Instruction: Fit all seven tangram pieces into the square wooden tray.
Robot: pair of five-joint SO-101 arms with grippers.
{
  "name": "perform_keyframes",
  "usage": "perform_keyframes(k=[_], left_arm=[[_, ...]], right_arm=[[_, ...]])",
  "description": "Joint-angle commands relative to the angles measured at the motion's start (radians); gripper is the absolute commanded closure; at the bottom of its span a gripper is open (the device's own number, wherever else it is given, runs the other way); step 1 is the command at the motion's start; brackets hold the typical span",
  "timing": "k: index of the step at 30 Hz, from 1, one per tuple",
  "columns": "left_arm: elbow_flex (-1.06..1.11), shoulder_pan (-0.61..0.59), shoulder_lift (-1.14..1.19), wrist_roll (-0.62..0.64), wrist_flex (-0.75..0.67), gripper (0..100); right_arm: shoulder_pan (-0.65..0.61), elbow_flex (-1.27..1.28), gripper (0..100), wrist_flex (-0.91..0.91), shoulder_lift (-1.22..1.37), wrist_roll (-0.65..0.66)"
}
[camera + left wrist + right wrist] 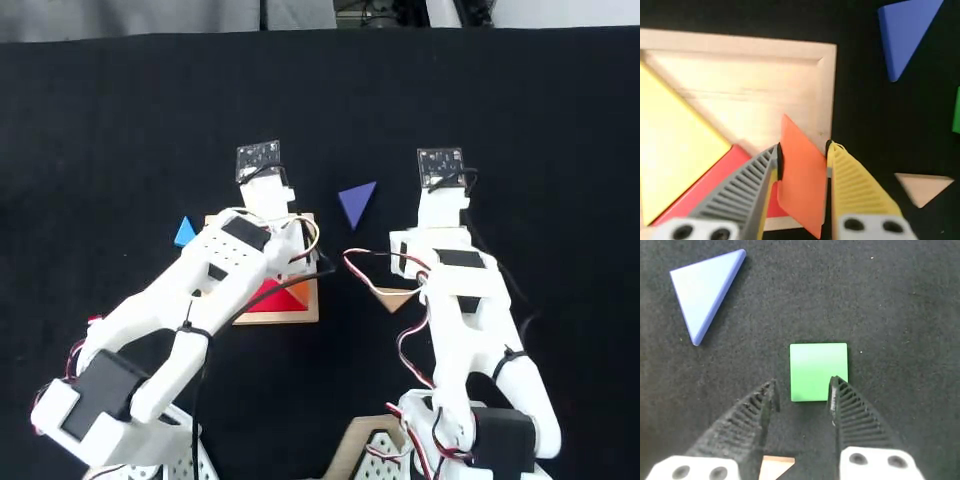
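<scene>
The square wooden tray holds a large yellow triangle and a red piece. My left gripper is shut on an orange parallelogram, tilted over the tray's edge beside the red piece. In the high view the left arm covers most of the tray. My right gripper stands open just short of a green square lying flat on the black cloth. A dark blue triangle lies between the two arms.
A light blue triangle lies on the cloth to the left of the tray. A plain wooden triangle rests between the tray and the right arm. The black cloth stretches wide on all sides.
</scene>
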Motion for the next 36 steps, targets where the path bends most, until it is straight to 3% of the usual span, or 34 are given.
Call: perform_keyframes(k=[1, 13, 23, 30, 36], left_arm=[[-0.001, 0.012, -0.046, 0.006, -0.006, 79], [-0.027, 0.002, -0.057, 0.002, 0.009, 78], [0.022, -0.004, -0.044, -0.014, -0.258, 78], [0.061, -0.012, -0.04, -0.043, -0.272, 78], [0.005, -0.076, 0.103, -0.043, -0.315, 78]], right_arm=[[0.014, -0.031, 83.2, -0.012, -0.044, -0.002], [0.012, -0.031, 83.2, -0.012, -0.044, -0.002], [0.012, -0.031, 83.2, -0.014, -0.044, -0.002], [0.012, -0.031, 83.2, -0.014, -0.044, -0.002], [-0.011, -0.03, 83.2, -0.014, -0.039, 0.0]])
